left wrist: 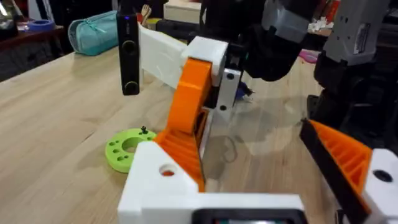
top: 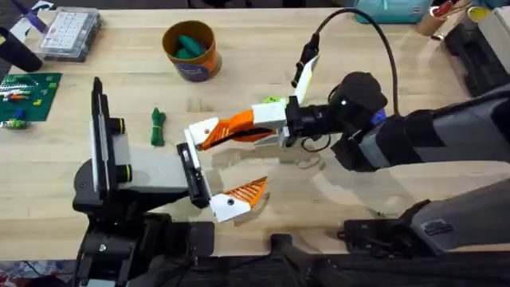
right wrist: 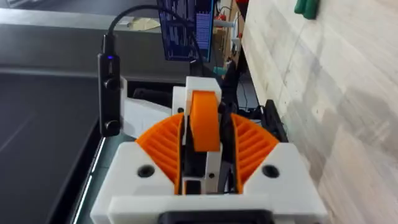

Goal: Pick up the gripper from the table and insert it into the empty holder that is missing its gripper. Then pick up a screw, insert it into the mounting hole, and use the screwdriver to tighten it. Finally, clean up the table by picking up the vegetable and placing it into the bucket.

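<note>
My right gripper (top: 249, 130) (right wrist: 205, 117) is shut on the loose orange gripper (top: 219, 135) (right wrist: 205, 137) (left wrist: 189, 102). It holds it tilted against the empty white holder (top: 201, 129) (left wrist: 158, 177) on the left arm. The left gripper (top: 227, 163) stands open, with its own orange finger (top: 245, 191) (left wrist: 345, 155) on the other side. The dark-green vegetable (top: 157, 126) (right wrist: 306, 6) lies on the table left of the holder. At the back stands the orange bucket (top: 191, 49) with teal pieces inside. A small dark screw (left wrist: 143, 130) stands on a lime-green disc (left wrist: 126, 148) (top: 272, 101). The screwdriver is hidden.
A clear parts box (top: 70, 32) and a green board (top: 28, 94) sit at the far left. A teal pouch (left wrist: 93, 34) lies at the table's back. The left arm's black camera bar (top: 98, 131) stands upright near the vegetable. The right arm's cable (top: 374, 36) loops over the table.
</note>
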{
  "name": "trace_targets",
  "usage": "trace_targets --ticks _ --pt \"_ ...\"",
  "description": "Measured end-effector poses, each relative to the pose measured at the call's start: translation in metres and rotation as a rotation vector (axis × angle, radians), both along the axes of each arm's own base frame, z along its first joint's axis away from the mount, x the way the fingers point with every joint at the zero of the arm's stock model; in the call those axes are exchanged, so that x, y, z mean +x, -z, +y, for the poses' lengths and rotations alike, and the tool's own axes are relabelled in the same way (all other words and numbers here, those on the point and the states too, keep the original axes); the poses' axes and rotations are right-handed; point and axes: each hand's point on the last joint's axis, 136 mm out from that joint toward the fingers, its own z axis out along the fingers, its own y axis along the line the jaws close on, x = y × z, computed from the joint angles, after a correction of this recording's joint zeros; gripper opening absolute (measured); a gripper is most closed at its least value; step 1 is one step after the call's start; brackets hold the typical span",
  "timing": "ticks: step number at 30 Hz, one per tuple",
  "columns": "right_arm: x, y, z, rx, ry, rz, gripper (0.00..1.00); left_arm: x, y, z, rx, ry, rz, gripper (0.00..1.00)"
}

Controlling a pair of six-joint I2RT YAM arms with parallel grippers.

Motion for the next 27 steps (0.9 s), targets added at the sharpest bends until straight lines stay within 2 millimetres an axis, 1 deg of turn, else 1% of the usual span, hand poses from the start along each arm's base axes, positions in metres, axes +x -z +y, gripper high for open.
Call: trace_targets --ticks 7,10,12,15,16,17,27 --pt "0.0003 0.0000 0.0003 0.000 0.003 0.000 0.383 0.0000 0.0000 0.0000 0.000 0.000 0.000 0.991" --pt "0.0006 0.0000 0.0004 0.000 0.005 -0.001 0.328 0.0000 0.0000 0.0000 0.000 0.000 0.000 0.991" --pt "0.0010 -0.0001 0.0004 0.001 0.007 -0.001 0.261 0.0001 0.0000 0.0000 0.000 0.000 0.000 0.991" --pt "0.0017 -0.0019 0.0006 0.006 0.009 -0.008 0.087 0.0000 0.0001 0.0000 -0.001 0.000 0.004 0.991" --pt "0.0021 -0.0023 0.0008 0.006 0.009 -0.009 0.040 0.0000 0.0000 0.0000 -0.001 0.000 0.004 0.991" --pt "0.0024 -0.0023 0.0009 0.006 0.010 -0.006 0.017 0.0000 0.0000 0.0000 -0.001 0.000 0.003 0.991" --pt "0.0023 -0.0023 0.0010 0.006 0.009 -0.009 0.015 0.0000 0.0000 0.0000 -0.001 0.000 0.003 0.991"
